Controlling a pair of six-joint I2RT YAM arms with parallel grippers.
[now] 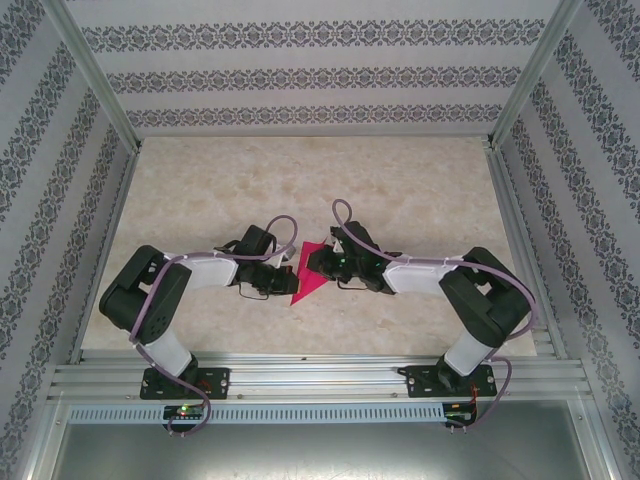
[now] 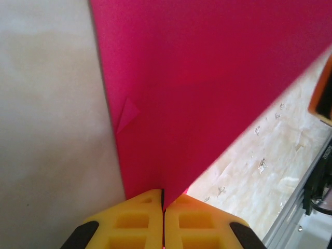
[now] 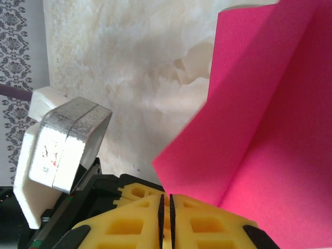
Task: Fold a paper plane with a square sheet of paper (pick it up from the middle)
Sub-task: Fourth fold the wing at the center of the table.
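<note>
The square sheet of paper [image 1: 305, 272], magenta-pink and creased into a pointed shape, hangs between the two grippers over the middle of the table. My left gripper [image 1: 288, 264] is shut on it. In the left wrist view the paper [image 2: 207, 78] narrows to a point that runs down between the yellow fingertips [image 2: 163, 194]. From the right, my right gripper [image 1: 312, 262] meets the sheet. In the right wrist view its pads stand a hair apart at the tips [image 3: 168, 197]. The folded paper [image 3: 270, 114] comes down to that slit and passes behind the right finger [image 3: 218, 223].
The beige marbled tabletop [image 1: 400, 190] lies beneath, walled by patterned panels with metal posts. An aluminium rail [image 1: 320, 375] runs along the near edge and shows at the corner of the left wrist view [image 2: 295, 218]. The left arm's silver-and-white wrist block [image 3: 62, 150] sits close beside my right gripper.
</note>
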